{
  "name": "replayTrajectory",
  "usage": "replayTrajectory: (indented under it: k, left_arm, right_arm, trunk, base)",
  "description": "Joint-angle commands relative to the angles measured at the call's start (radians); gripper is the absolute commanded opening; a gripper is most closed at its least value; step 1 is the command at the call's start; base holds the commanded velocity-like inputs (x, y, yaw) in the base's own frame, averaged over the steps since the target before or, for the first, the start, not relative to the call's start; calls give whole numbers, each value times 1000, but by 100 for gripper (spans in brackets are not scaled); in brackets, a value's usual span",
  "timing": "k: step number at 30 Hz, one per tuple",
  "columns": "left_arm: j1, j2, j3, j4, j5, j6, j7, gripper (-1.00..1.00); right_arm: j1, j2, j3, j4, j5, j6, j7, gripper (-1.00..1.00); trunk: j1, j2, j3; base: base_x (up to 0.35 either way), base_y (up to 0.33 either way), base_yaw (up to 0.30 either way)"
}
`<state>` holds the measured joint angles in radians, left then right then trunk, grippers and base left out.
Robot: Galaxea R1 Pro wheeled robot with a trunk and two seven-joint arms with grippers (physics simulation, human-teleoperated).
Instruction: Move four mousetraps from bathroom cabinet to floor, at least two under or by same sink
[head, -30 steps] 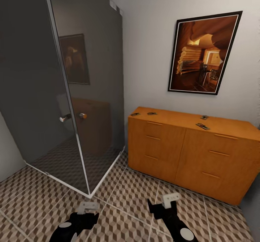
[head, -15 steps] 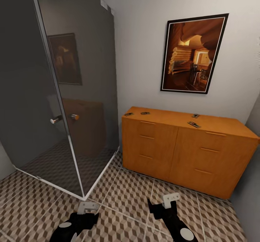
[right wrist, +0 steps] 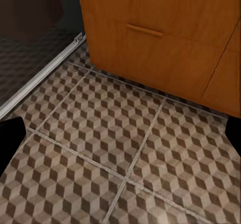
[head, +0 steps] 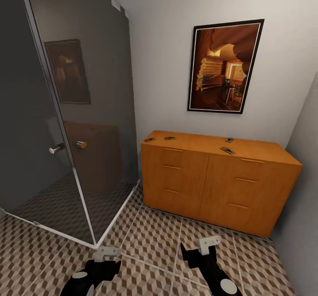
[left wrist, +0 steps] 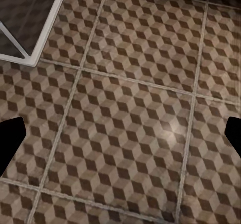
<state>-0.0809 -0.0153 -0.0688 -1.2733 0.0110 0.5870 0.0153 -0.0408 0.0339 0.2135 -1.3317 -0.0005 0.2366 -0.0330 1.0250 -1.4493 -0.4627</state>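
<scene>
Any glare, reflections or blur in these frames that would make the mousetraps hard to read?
Head view: the tinted shower glass mirrors the cabinet and the framed picture; the mousetraps on the cabinet top are tiny and soft, without glare. Left wrist view: a pale sheen on the bathroom floor. Right wrist view: even light, drawer handle sharp.

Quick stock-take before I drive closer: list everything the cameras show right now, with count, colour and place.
mousetraps: four, small and dark, on the cabinet top, two toward each end
cabinet: one, orange-brown, against the back wall
bathroom floor: brown and cream cube tiles
shower enclosure: one, dark glass, left of the cabinet
framed picture: one, black frame, on the wall above the cabinet
left hand: black, open, low over the floor
right hand: black, open, low over the floor
</scene>
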Motion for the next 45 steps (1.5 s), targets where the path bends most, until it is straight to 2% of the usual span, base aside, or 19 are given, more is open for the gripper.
replayTrajectory:
  k: [1,45]
  left_arm:
    - [0,0,0,-1,1,5,2,100]
    - [0,0,-2,17,1,5,0,100]
  right_arm:
    - [-1,0,1,-1,1,6,-4,100]
    - [-1,-2,1,-1,2,6,-5,100]
  trunk:
    - [0,-1,-1]
    - [0,-1,-1]
  base:
    - [0,0,-133]
    - [0,0,-126]
